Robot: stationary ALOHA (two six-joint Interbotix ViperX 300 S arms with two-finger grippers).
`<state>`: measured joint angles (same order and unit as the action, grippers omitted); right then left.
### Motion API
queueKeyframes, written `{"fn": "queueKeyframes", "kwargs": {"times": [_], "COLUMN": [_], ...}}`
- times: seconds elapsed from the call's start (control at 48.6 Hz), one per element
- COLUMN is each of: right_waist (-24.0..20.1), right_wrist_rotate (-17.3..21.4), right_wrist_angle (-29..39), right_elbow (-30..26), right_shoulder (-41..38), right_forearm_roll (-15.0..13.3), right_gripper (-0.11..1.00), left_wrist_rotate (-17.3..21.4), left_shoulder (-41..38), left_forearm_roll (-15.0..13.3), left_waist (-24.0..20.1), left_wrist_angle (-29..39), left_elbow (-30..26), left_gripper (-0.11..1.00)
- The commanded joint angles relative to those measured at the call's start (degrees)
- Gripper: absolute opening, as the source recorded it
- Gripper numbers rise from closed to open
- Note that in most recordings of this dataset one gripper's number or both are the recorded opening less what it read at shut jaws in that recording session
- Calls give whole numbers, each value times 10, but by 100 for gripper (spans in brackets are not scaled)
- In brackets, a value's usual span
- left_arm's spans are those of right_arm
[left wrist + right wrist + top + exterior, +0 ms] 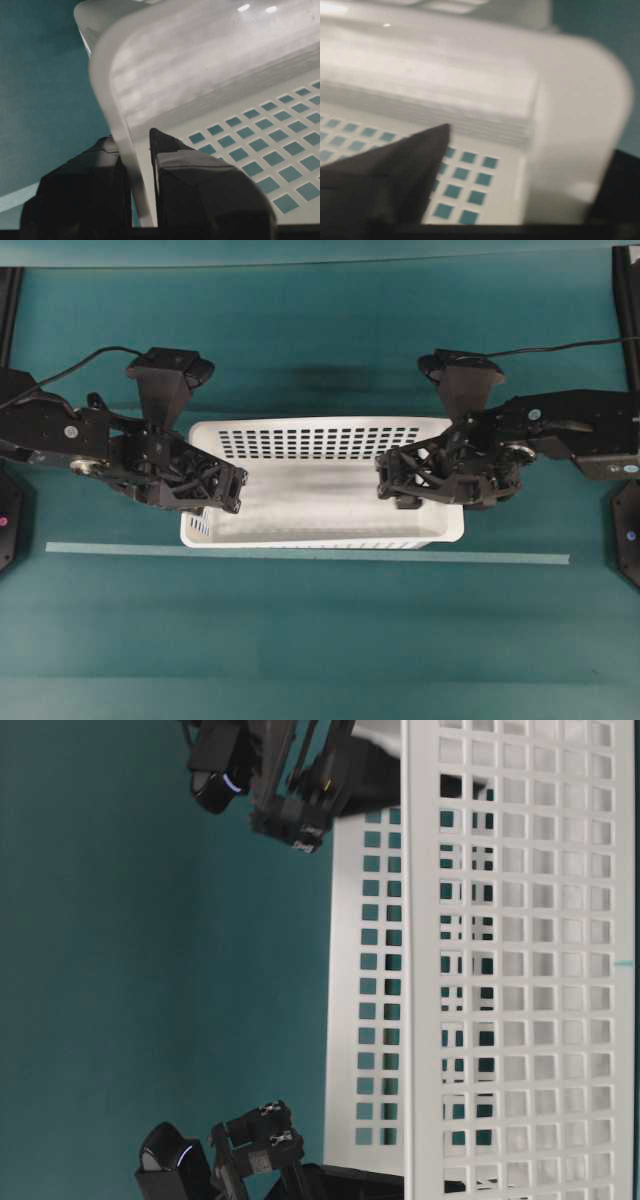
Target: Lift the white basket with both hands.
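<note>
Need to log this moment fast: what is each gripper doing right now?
Left gripper: closed on the basket rim.
Right gripper: jaws apart, one on each side of the basket's end wall, not gripping.

Even, soft light falls from above. The white basket [320, 490] shows two small glare spots on its floor in the left wrist view. The right wrist view is blurred throughout. The overhead view is sharp, with a faint shadow on the teal table [320, 640] behind the basket.
</note>
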<state>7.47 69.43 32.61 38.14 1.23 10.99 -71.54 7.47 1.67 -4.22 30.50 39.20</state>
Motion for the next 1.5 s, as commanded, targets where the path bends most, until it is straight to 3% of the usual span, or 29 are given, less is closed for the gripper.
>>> {"fn": "queueKeyframes", "kwargs": {"times": [0.0, 0.062, 0.185, 0.247, 0.329, 0.493, 0.576, 0.781, 1.316, 1.48], "right_waist": [-9, -10, -9, -8, -5, 1, 4, 11, 26, 32], "right_wrist_rotate": [-4, -4, -4, -3, -2, -1, 0, 2, 4, 2], "right_wrist_angle": [-15, -15, -15, -15, -13, 3, 12, 14, 41, 64], "right_elbow": [2, 2, 4, 4, 4, 9, 16, 36, 12, 7], "right_shoulder": [-24, -25, -23, -23, -24, -21, -17, 13, 70, 108], "right_forearm_roll": [9, 9, 9, 10, 9, 9, 9, 9, 5, -8], "right_gripper": [87, 95, 94, 94, 94, 94, 94, 94, 94, 94], "left_wrist_rotate": [4, 6, 10, 11, 14, 33, 35, 34, 39, 64], "left_shoulder": [-7, -7, -6, -5, -5, -4, -1, 29, 65, 105], "left_forearm_roll": [1, 1, 1, 1, 1, 1, 1, 1, 1, 1], "left_waist": [4, 4, 3, 1, -1, -1, -2, -4, -7, -5], "left_wrist_angle": [-14, -14, -14, -14, -14, -6, 4, 20, 28, 50], "left_elbow": [-20, -17, -12, -10, -7, -3, 4, 20, 11, 4], "left_gripper": [3, 3, 4, 12, 30, 80, 95, 94, 94, 94]}}
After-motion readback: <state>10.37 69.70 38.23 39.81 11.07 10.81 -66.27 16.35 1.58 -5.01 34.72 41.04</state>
